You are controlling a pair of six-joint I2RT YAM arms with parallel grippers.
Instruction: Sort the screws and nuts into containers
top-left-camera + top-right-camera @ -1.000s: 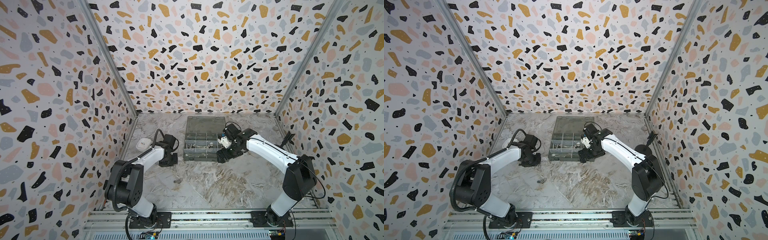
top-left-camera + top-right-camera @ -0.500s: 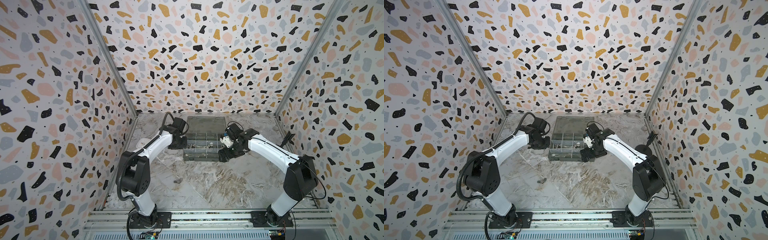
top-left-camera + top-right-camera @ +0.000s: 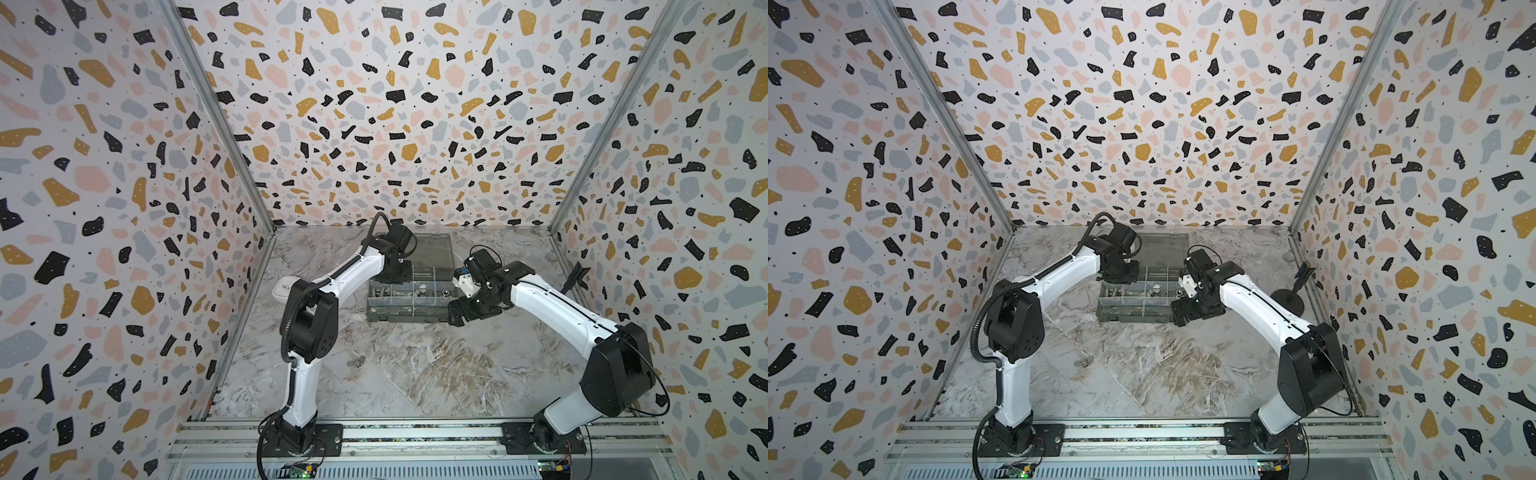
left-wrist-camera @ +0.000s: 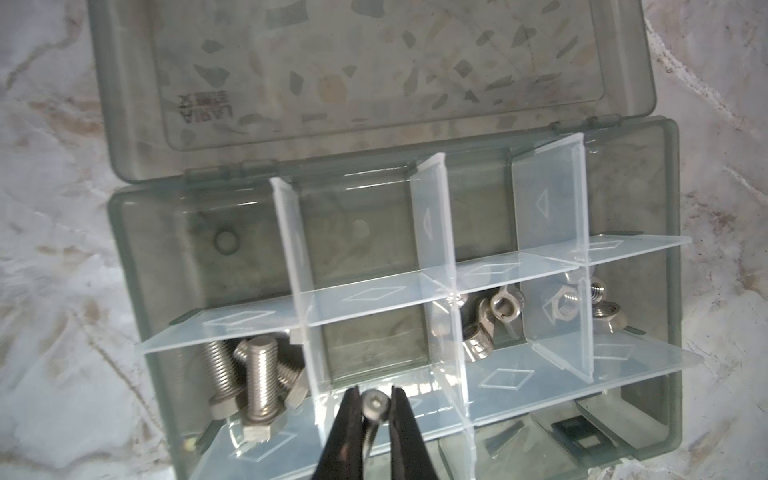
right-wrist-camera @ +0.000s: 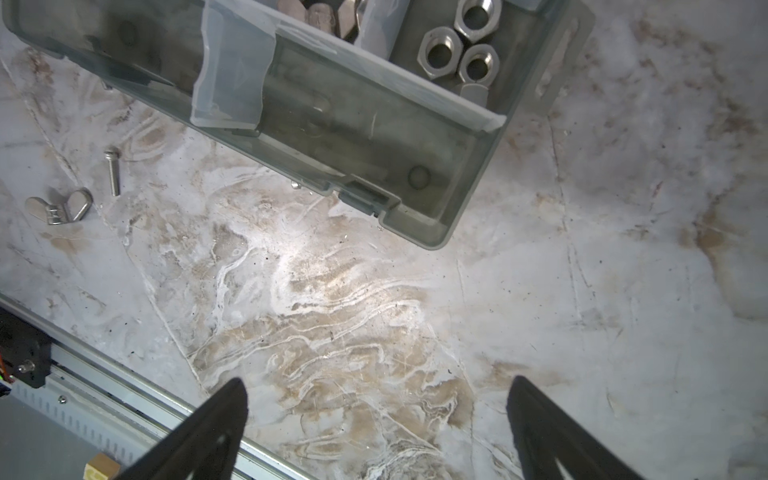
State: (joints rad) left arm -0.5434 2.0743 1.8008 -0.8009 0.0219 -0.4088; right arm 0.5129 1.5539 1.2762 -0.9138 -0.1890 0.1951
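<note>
My left gripper (image 4: 375, 402) is shut on a small round-headed screw (image 4: 375, 404), pinched at its head between the two black fingers. It hangs over the open grey organiser box (image 4: 124, 249), above the clear dividers beside the compartment of large bolts (image 4: 259, 374). Wing nuts (image 4: 503, 308) and hex nuts (image 4: 565, 307) lie in compartments further along. In both top views this gripper (image 3: 390, 276) (image 3: 1121, 276) is at the box's back left. My right gripper (image 5: 378, 386) is open and empty, low over the table by the box's front right corner (image 3: 457, 311). A loose wing nut (image 5: 60, 205) and screw (image 5: 112, 170) lie on the table.
The box lid (image 4: 374, 62) lies open flat behind the box. A white case (image 3: 284, 286) sits at the left behind my left arm. A black stand (image 3: 1289, 297) is by the right wall. A small metal piece (image 3: 355, 362) lies on the marble in front.
My left arm has swung from low on the table near the white case up and over to the box's back left. The right arm has barely moved.
</note>
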